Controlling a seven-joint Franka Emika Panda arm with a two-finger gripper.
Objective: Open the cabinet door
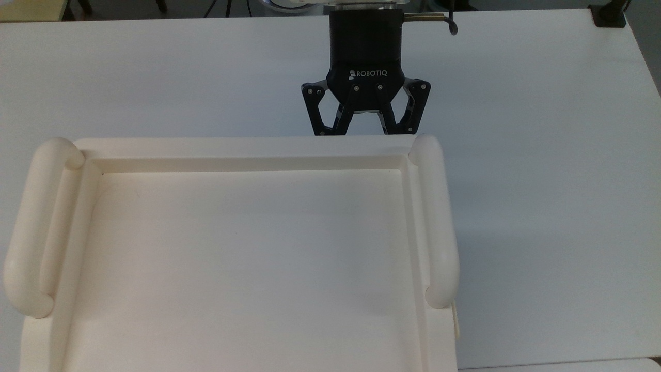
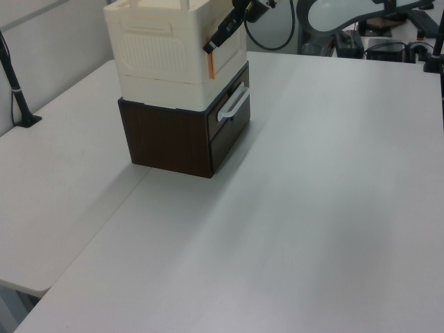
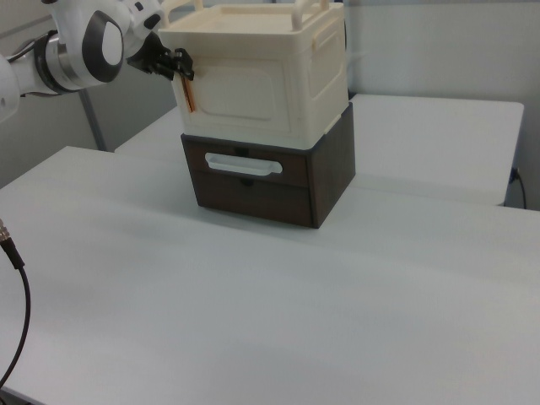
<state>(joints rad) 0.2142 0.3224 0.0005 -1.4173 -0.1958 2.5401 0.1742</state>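
The cream-white cabinet [image 1: 248,147] shows its recessed top and two tube handles in the top view. It stands on a dark drawer unit [image 3: 253,196]. Its cabinet door [image 3: 245,99] is the front panel and lies flush and closed. An orange tab [image 3: 191,95] hangs at the door's edge on the right view's left; the orange tab [image 2: 210,65] also appears in the left view. My gripper [image 1: 361,132] hangs just past the cabinet's far rim, with its tips hidden behind that rim. The gripper [image 3: 181,66] sits at the top of the tab, jaws partly drawn in but still apart.
The drawer unit has a white bar handle [image 3: 243,164] below the door. The white table [image 1: 542,155] spreads wide around the stack. A black cable [image 3: 17,287] hangs at the right view's left edge, and a clamped post [image 2: 17,90] stands at the left view's left.
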